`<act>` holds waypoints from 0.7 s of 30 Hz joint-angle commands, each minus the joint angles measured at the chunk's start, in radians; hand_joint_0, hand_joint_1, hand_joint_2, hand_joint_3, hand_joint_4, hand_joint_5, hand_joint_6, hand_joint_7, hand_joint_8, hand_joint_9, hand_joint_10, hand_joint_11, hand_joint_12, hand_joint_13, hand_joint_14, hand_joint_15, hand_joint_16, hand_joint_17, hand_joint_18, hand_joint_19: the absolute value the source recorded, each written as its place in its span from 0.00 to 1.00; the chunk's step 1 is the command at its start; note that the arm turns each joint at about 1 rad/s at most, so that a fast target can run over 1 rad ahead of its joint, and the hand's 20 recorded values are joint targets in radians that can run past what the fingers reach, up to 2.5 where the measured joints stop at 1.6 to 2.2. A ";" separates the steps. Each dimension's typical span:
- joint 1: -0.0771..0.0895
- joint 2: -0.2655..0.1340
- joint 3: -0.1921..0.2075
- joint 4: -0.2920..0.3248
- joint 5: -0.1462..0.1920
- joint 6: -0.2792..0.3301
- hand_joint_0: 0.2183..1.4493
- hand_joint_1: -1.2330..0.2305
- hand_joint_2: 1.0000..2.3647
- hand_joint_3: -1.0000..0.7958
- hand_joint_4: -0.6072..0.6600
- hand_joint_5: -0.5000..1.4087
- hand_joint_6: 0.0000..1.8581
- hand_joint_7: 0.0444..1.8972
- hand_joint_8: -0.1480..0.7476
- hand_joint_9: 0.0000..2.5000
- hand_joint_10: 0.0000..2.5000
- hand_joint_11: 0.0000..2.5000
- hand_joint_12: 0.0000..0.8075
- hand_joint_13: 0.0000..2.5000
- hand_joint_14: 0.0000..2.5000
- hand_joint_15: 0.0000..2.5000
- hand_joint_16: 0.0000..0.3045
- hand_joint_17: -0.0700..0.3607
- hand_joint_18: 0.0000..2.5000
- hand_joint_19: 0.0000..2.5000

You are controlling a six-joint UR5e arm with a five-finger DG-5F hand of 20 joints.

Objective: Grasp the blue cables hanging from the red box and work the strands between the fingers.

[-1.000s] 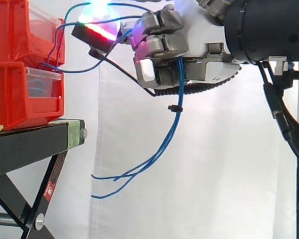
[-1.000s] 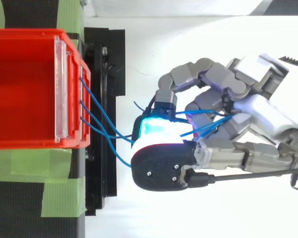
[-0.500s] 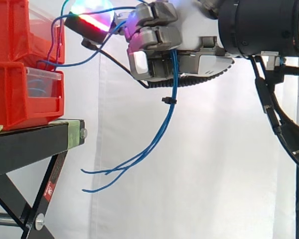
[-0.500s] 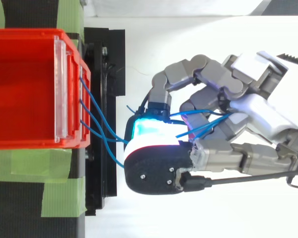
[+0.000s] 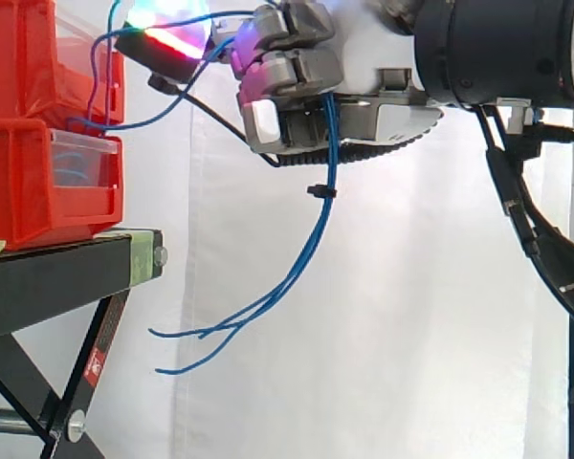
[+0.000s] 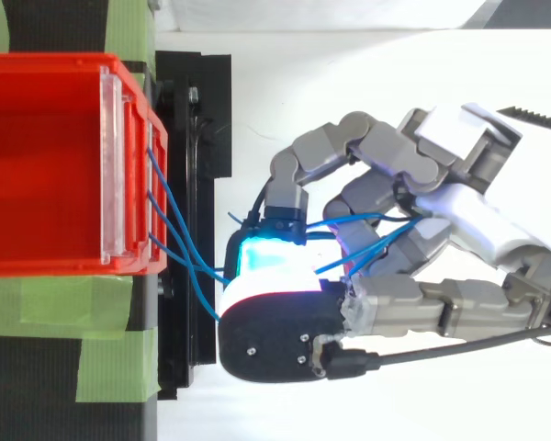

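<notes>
Blue cables (image 5: 323, 167): thin, light, limp strands, running from the red box (image 5: 19, 67) through the hand (image 6: 413, 184), loose ends dangling below. Best hold: the bundled run above the black tie (image 5: 320, 191). Hand: fingers curling round the strands, apparently pinching them. Since earlier: hand drifting boxward, ends swinging along.

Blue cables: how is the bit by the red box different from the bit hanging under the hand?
The box bit runs sideways from the red box to the hand; the hanging bit drops down. The box bit's strands are spread apart; the hanging bit is bundled by a small black tie. The hanging bit's tips dangle free; the box bit's don't. Both are the same thin blue cables, held in the hand's curled fingers.
</notes>
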 commanded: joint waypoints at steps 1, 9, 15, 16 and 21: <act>-0.001 0.001 0.000 -0.003 0.003 -0.026 0.72 0.40 0.10 0.66 0.69 0.19 0.79 0.50 0.77 0.53 1.00 1.00 0.83 0.68 1.00 0.77 0.66 0.51 0.78 0.29; 0.001 0.001 0.002 -0.023 0.003 -0.039 0.77 0.41 0.08 0.69 0.69 0.20 0.80 0.51 0.77 0.53 1.00 1.00 0.83 0.68 1.00 0.77 0.66 0.51 0.78 0.29; 0.001 0.001 0.000 -0.078 0.003 -0.047 0.77 0.40 0.08 0.69 0.69 0.20 0.81 0.51 0.77 0.53 1.00 1.00 0.83 0.68 1.00 0.77 0.66 0.51 0.78 0.29; -0.001 0.001 0.000 -0.087 0.003 -0.047 0.77 0.40 0.09 0.68 0.69 0.20 0.81 0.51 0.77 0.53 1.00 1.00 0.83 0.68 1.00 0.77 0.66 0.51 0.78 0.29; 0.001 0.001 0.002 -0.155 0.003 -0.047 0.77 0.40 0.10 0.68 0.69 0.20 0.81 0.51 0.77 0.53 1.00 1.00 0.83 0.68 1.00 0.77 0.66 0.51 0.78 0.29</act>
